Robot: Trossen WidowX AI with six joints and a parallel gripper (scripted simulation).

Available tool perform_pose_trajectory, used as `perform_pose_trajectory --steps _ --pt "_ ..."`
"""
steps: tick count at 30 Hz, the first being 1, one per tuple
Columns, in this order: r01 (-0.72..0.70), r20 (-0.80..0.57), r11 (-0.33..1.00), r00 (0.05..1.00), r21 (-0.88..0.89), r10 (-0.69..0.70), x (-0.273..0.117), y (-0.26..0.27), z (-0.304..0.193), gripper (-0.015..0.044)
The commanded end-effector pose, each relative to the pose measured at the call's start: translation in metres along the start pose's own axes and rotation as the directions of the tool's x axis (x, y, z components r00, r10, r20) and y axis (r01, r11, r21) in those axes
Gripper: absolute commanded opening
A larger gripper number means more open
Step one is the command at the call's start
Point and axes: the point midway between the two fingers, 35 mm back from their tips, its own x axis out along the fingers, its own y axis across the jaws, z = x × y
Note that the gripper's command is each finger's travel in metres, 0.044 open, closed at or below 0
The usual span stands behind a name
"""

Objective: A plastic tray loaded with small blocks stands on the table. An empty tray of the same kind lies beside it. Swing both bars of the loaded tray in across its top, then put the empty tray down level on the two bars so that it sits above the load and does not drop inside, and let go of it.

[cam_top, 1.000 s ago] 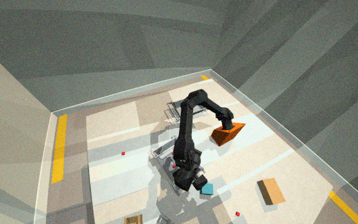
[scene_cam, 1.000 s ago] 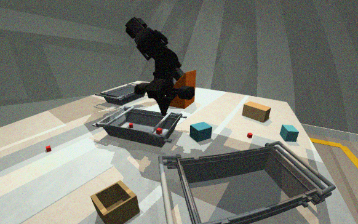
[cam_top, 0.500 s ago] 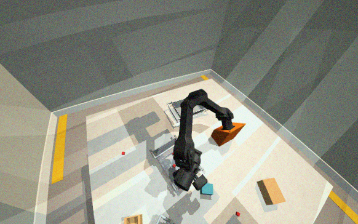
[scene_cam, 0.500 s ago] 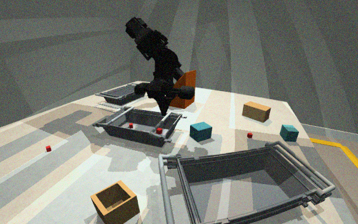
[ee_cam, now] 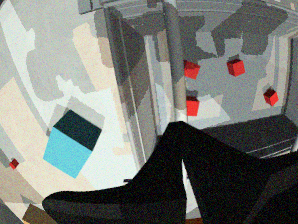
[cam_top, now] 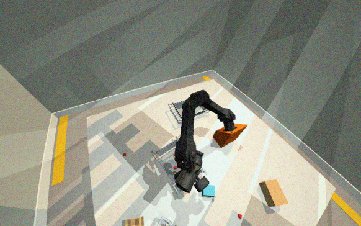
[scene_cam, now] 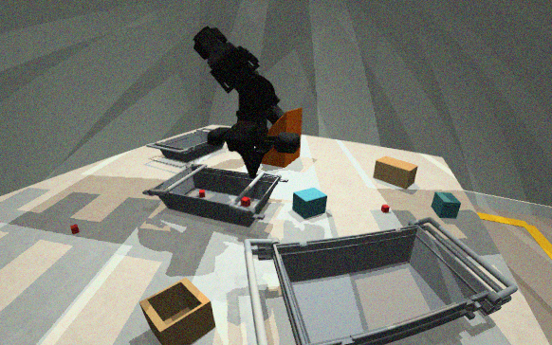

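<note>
The loaded tray (scene_cam: pixel 204 206) (ee_cam: pixel 125 65) holds small red blocks (scene_cam: pixel 245 202) (ee_cam: pixel 236 67). Its left bar (scene_cam: pixel 182 178) and right bar (scene_cam: pixel 248 190) (ee_cam: pixel 174 60) both lie in across its top, the right one set in from the end wall. My gripper (scene_cam: pixel 253 174) (ee_cam: pixel 176 128) is shut, fingertips together with nothing visible between them, over the right bar near its far end. Whether they touch the bar is unclear. An empty tray (scene_cam: pixel 341 238) stands in front, its bars over its ends. Another tray (scene_cam: pixel 187 150) stands at the back, partly hidden by the arm.
A teal block (cam_top: pixel 208 190) (scene_cam: pixel 309 203) (ee_cam: pixel 67 152) is right of the loaded tray; another teal block (scene_cam: pixel 446 205) and an orange-brown block (cam_top: pixel 276 193) (scene_cam: pixel 395 172) are farther right. A hollow wooden box (scene_cam: pixel 196 322) is at front left. Loose red cubes (scene_cam: pixel 74 228) (scene_cam: pixel 385 208) lie outside.
</note>
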Motion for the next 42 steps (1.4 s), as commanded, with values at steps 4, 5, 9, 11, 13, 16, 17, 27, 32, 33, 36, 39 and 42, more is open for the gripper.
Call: perform_pose_trajectory --steps 4,5,9,11,13,16,17,27,32,33,36,39,42 --pt "0.0 0.0 1.0 1.0 0.0 0.0 0.0 0.0 0.0 0.0" --pt "0.0 0.0 1.0 1.0 0.0 0.0 0.0 0.0 0.0 0.0" --pt "0.0 0.0 1.0 1.0 0.0 0.0 0.0 0.0 0.0 0.0" --pt "0.0 0.0 1.0 1.0 0.0 0.0 0.0 0.0 0.0 0.0053" --pt "0.0 0.0 1.0 1.0 0.0 0.0 0.0 0.0 0.0 0.0105" --pt "0.0 0.001 1.0 1.0 -0.002 0.0 -0.003 0.0 0.001 0.0184" --pt "-0.001 0.003 1.0 1.0 -0.007 0.001 -0.008 0.001 0.002 0.021" --pt "0.003 0.034 0.994 0.999 -0.112 0.001 -0.142 0.001 -0.001 0.044" --pt "-0.028 0.018 0.999 0.999 0.027 0.028 -0.121 -0.026 0.004 0.044" --pt "-0.049 0.01 0.992 0.999 0.118 0.049 -0.118 -0.044 0.004 0.044" --pt "-0.094 -0.004 0.924 0.995 0.371 0.103 -0.106 -0.095 -0.002 0.044" --pt "-0.115 -0.008 0.784 0.989 0.61 0.151 -0.092 -0.145 -0.016 0.044" --pt "-0.11 -0.002 0.586 0.982 0.803 0.187 -0.077 -0.19 -0.037 0.044"
